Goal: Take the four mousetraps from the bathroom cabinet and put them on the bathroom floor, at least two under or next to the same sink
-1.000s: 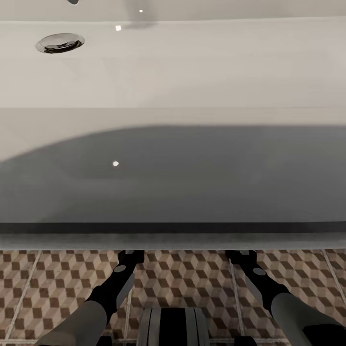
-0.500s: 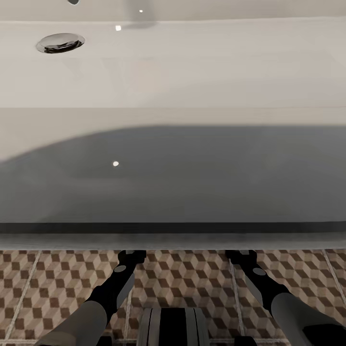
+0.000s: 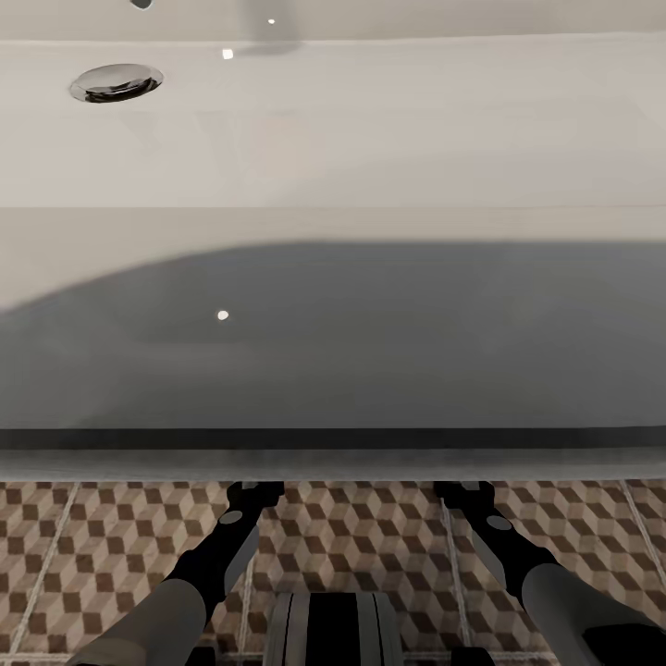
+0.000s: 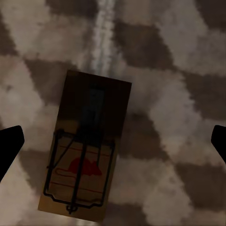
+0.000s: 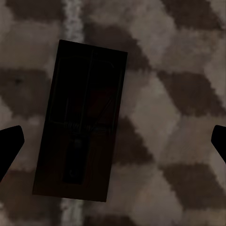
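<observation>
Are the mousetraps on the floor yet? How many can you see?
Two show. One mousetrap lies flat on the cube-pattern floor below the open left gripper, and another mousetrap lies in shadow below the open right gripper. Neither is being held. In the head view both arms reach under the white sink. The other two aren't visible here, so I can't say they're done.

Head view, now against the two earlier shots: I find almost no change. The shadow edge on the near wall of the sink (image 3: pixel 333 120) sits a touch lower at far left than in the oldest shot; since the middle shot it matches. My forearms reach under the sink rim at the same spots over the bathroom floor (image 3: pixel 370 527). No shift of the camera that I can make out.
</observation>
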`<state>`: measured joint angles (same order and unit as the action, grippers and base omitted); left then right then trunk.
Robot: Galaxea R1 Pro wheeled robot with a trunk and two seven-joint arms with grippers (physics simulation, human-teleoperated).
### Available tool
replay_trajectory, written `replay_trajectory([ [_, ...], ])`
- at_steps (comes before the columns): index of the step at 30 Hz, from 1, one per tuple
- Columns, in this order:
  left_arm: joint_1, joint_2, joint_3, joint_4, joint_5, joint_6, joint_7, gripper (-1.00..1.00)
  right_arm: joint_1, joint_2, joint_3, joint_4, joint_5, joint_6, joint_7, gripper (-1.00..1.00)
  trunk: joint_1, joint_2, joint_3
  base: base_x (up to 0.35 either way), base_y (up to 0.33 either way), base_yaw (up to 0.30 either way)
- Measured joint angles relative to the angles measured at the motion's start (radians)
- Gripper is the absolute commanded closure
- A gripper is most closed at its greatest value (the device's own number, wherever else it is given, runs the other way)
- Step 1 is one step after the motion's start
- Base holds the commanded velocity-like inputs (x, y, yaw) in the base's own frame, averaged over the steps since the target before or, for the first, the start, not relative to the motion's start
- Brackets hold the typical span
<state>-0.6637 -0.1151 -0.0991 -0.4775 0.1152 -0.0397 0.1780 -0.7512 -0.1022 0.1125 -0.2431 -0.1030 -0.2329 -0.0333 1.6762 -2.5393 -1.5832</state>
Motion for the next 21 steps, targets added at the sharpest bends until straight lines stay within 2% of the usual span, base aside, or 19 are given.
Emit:
replay_trajectory([
  [21, 0.0, 0.0, 0.001, 0.001, 0.0, -0.029, -0.003, -1.0, 0.0, 0.0, 0.0, 0.0, 0.0, 0.0, 0.0, -1.0, 0.0, 0.0, 0.0, -0.002, 0.0, 0.0],
])
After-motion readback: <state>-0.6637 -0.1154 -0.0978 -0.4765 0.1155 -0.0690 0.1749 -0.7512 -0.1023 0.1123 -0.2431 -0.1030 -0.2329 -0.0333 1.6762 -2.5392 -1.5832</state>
